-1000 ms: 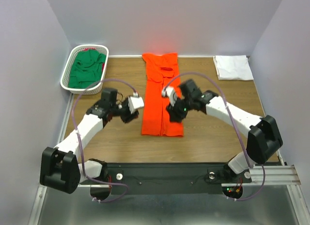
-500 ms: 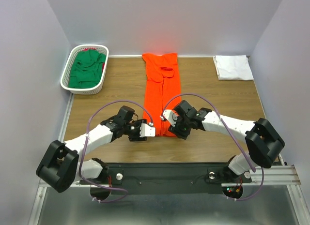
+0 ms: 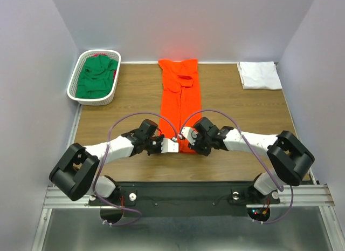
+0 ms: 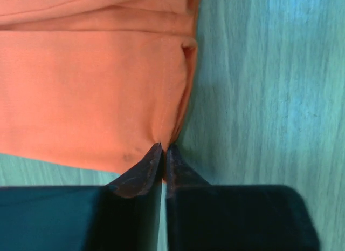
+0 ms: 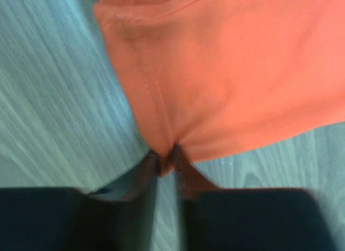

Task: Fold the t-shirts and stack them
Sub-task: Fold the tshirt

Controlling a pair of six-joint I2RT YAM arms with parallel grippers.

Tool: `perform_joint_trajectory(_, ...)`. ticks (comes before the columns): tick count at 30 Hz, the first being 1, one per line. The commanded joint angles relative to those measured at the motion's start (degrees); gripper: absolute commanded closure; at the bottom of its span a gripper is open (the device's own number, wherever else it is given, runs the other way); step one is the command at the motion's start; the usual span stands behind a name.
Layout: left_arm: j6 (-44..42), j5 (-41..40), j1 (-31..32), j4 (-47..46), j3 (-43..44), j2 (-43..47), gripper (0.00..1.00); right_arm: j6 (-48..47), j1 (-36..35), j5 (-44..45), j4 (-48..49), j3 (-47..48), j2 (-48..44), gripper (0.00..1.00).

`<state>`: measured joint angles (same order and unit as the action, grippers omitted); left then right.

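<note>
Progress is looking like maybe a third. The orange-red t-shirt (image 3: pixel 180 100) is lying down the middle of the bench (image 3: pixel 242 116) as a long narrow strip with its sides already tucked in, running from the far edge toward the arms, but it's still needing its crosswise folds. The white t-shirt (image 3: pixel 260 75) is sitting folded at the far right corner, well apart from it. The dark green t-shirt (image 3: pixel 97 78) is bunching up in the basket (image 3: pixel 73 92) at far left, so no stacking is happening yet.

The left pincer (image 4: pixel 163 148) is squeezing almost fully closed on the strip's near left corner. The right pincer (image 5: pixel 166 154) is doing the same on the near right corner, with hem cloth pinched between the tips.

Compared with a second ago, both arms are now sitting down at the near hem instead of alongside the shirt's middle. The shirt itself isn't looking shifted.
</note>
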<state>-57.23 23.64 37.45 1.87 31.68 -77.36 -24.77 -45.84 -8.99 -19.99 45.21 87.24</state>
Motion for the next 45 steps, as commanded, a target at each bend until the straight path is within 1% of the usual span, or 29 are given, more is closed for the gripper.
perform_joint_trajectory(1,1.86,-2.11,0.43,4.45,2.33,0.01,0.94,0.34,-0.65,1.96,0.13,-2.76,1.89,0.86)
perform_joint_trajectory(2,1.95,-1.23,0.43,5.94,3.46,0.63,1.00,0.69,-0.65,1.70,-0.57,-2.50,0.31,0.90)
perform_joint_trajectory(4,1.86,0.52,0.52,10.24,4.35,2.73,1.00,1.66,-0.65,0.83,-2.33,-1.18,-1.80,0.97)
perform_joint_trajectory(5,1.86,3.05,0.52,11.74,5.05,5.79,1.00,2.70,-0.65,-0.75,-5.21,0.82,-3.90,0.99)
perform_joint_trajectory(6,1.77,4.21,0.43,14.71,5.40,8.86,1.00,3.06,-0.65,-1.54,-6.89,1.80,-5.05,0.99)
perform_joint_trajectory(7,1.77,5.53,0.43,16.48,5.84,8.90,1.00,3.67,-0.74,-2.34,-8.39,2.68,-6.20,0.99)
perform_joint_trajectory(8,1.60,7.46,0.60,18.07,6.72,11.25,1.00,4.55,-0.82,-3.91,-11.18,3.99,-7.60,0.99)
perform_joint_trajectory(9,1.42,8.26,0.78,21.74,7.07,12.23,1.00,4.82,-1.17,-4.53,-12.78,4.53,-9.27,0.99)
perform_joint_trajectory(12,0.28,8.71,1.48,26.50,7.26,14.69,1.00,4.65,-1.26,-7.77,-17.45,4.63,-10.76,0.99)
perform_joint_trajectory(16,0.45,8.44,1.48,28.89,7.43,16.19,1.00,3.95,-1.35,-8.33,-18.59,8.22,-10.25,0.99)
perform_joint_trajectory(18,3.26,8.97,1.40,29.07,9.44,15.93,1.00,3.51,-1.26,-5.18,-18.68,10.33,-9.46,0.99)
perform_joint_trajectory(21,4.23,8.36,0.43,28.54,12.60,14.44,1.00,0.70,0.31,-2.96,-18.68,14.11,-7.09,0.99)
perform_joint_trajectory(24,3.36,7.91,-2.03,25.83,16.21,11.89,1.00,-2.11,5.66,-3.40,-18.68,19.11,-3.58,1.00)
perform_joint_trajectory(28,1.69,6.68,-5.36,23.36,21.48,5.23,1.00,-6.77,9.53,-2.96,-18.60,25.79,1.96,0.99)
perform_joint_trajectory(29,1.16,6.77,-7.11,23.01,22.62,3.90,1.00,-7.39,10.42,-3.31,-18.51,28.68,3.53,0.99)
perform_joint_trajectory(30,0.20,7.03,-8.00,22.22,24.98,1.28,1.00,-8.79,12.17,-3.83,-18.51,29.92,5.90,0.99)
perform_joint_trajectory(31,0.19,7.21,-8.97,21.87,26.31,1.25,1.00,-8.80,12.97,-4.01,-18.33,31.41,7.40,0.99)
perform_joint_trajectory(32,-0.68,7.56,-10.02,21.60,27.81,-1.54,1.00,-9.76,13.84,-4.27,-18.07,32.65,8.63,0.99)
perform_joint_trajectory(33,-1.21,7.91,-11.68,21.42,30.87,-3.04,1.00,-10.29,15.33,-4.54,-18.07,35.62,9.86,0.99)
perform_joint_trajectory(34,-1.65,7.83,-12.57,20.99,32.46,-5.93,0.99,-11.34,15.87,-4.72,-18.07,37.04,12.49,0.99)
perform_joint_trajectory(37,-3.49,7.56,-14.95,19.84,38.18,-10.25,0.99,-12.75,17.71,-4.63,-17.98,42.39,16.46,0.99)
perform_joint_trajectory(38,-3.94,7.48,-15.39,19.84,41.24,-13.40,0.99,-13.62,18.15,-4.72,-18.07,43.89,19.17,0.99)
perform_joint_trajectory(39,-4.20,7.82,-15.83,19.75,42.83,-14.91,0.99,-14.07,18.51,-4.89,-17.98,45.22,20.50,0.99)
perform_joint_trajectory(40,-4.46,8.09,-16.70,20.19,44.59,-18.23,0.99,-14.77,19.21,-4.98,-17.98,47.93,21.73,0.99)
perform_joint_trajectory(42,-4.99,8.53,-17.23,20.54,49.32,-21.50,0.99,-15.39,19.74,-4.98,-17.98,50.66,25.85,0.99)
perform_joint_trajectory(43,-5.17,8.44,-17.76,20.46,50.57,-24.39,0.99,-15.83,20.26,-5.07,-17.98,53.46,27.35,0.99)
perform_joint_trajectory(45,-5.87,8.53,-18.20,20.11,53.90,-27.04,0.99,-16.27,20.79,-4.98,-17.98,56.20,31.21,0.99)
